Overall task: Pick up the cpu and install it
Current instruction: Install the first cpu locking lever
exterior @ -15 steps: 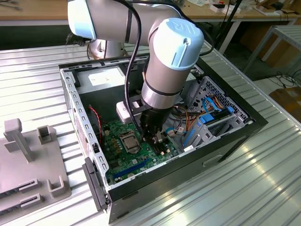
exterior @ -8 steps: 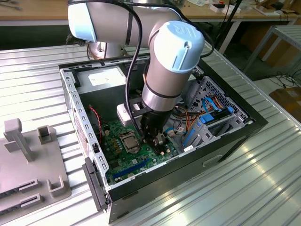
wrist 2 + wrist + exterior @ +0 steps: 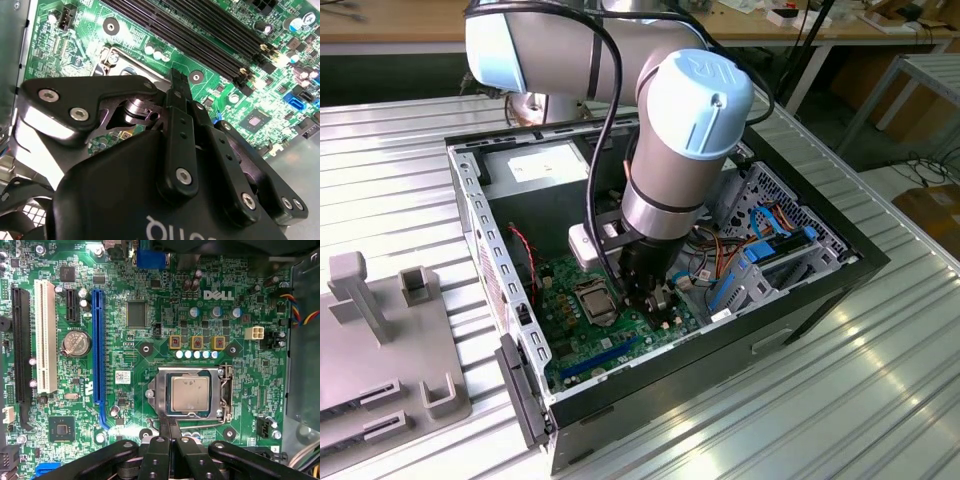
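Ribbed metal table (image 3: 880,400) carries an open PC case (image 3: 820,290) w/ a green motherboard (image 3: 150,305). The cpu (image 3: 190,394) sits flat in the metal-framed socket (image 3: 162,390). The claw (image 3: 169,426), fingers clenched together & holding nothing, hovers just beside the socket's 6 o'clock edge.
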`<state>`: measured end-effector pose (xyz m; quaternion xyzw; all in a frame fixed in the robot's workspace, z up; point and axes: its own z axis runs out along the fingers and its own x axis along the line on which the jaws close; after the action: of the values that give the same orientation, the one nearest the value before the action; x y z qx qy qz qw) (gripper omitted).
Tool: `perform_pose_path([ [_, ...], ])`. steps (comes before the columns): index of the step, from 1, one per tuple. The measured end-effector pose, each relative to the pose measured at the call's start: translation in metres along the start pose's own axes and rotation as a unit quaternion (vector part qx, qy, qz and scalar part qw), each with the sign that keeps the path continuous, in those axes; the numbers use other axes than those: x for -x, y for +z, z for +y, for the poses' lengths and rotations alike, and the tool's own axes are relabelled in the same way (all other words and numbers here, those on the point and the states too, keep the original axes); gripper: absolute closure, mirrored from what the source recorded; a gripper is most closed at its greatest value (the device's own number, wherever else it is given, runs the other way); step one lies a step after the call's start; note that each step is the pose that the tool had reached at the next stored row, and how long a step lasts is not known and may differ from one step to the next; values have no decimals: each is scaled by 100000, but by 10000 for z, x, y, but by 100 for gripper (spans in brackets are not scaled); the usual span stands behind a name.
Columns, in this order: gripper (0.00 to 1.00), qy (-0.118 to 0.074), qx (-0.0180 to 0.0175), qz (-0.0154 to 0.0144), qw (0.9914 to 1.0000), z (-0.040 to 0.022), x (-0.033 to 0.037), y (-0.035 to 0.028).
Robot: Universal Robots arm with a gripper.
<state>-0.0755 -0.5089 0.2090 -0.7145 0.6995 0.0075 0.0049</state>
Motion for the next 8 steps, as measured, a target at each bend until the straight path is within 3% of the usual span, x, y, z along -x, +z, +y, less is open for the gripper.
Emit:
perform_pose_path([
  [8, 89, -1, 29, 4, 100000, 0, -11, 10],
])
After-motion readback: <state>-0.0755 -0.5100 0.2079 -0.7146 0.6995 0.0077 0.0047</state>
